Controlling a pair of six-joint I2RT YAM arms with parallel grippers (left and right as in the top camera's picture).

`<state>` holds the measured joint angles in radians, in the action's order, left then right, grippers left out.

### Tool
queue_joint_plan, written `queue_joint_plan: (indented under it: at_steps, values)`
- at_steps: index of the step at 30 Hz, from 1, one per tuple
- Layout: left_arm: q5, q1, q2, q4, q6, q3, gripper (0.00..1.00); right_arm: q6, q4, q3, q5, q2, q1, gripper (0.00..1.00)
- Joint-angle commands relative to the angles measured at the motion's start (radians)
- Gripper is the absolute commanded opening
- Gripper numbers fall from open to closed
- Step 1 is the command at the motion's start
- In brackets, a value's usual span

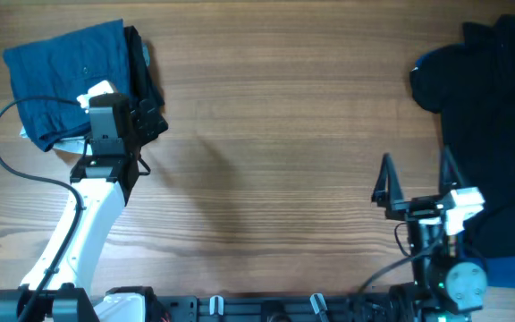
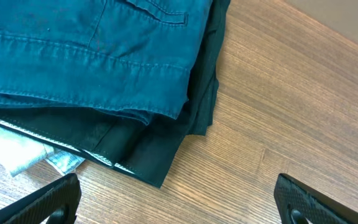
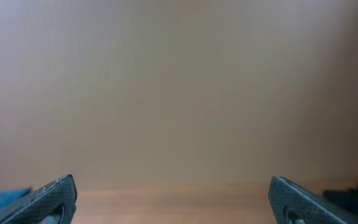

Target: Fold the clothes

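Observation:
A stack of folded clothes lies at the far left of the table, with a blue garment on top of a black one. In the left wrist view the blue garment overlaps the black one, with a pale item under them. My left gripper is open and empty, over the right edge of the stack. A dark navy shirt with a small logo lies unfolded at the right edge. My right gripper is open, empty, raised left of it.
The wooden table stretches between the stack and the shirt. A black cable loops by the left arm. The right wrist view shows a blurred tan surface and a strip of table.

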<state>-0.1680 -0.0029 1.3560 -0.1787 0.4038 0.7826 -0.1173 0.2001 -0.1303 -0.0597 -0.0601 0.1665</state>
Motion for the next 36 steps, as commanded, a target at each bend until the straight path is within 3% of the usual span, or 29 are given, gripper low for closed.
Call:
queue_joint_plan:
  at_steps: [1, 12, 36]
  values:
    - [-0.016, -0.001, 0.002, 0.001, -0.011, -0.003, 1.00, 0.037, 0.009, 0.079, 0.016, 0.041, -0.005, 1.00]
    - [-0.016, -0.001, 0.002, 0.002, -0.011, -0.003, 1.00, 0.077, -0.189, 0.126, 0.016, 0.057, -0.005, 1.00]
    - [-0.016, -0.001, 0.001, 0.002, -0.011, -0.003, 1.00, 0.055, -0.188, 0.125, 0.020, 0.053, -0.005, 1.00]
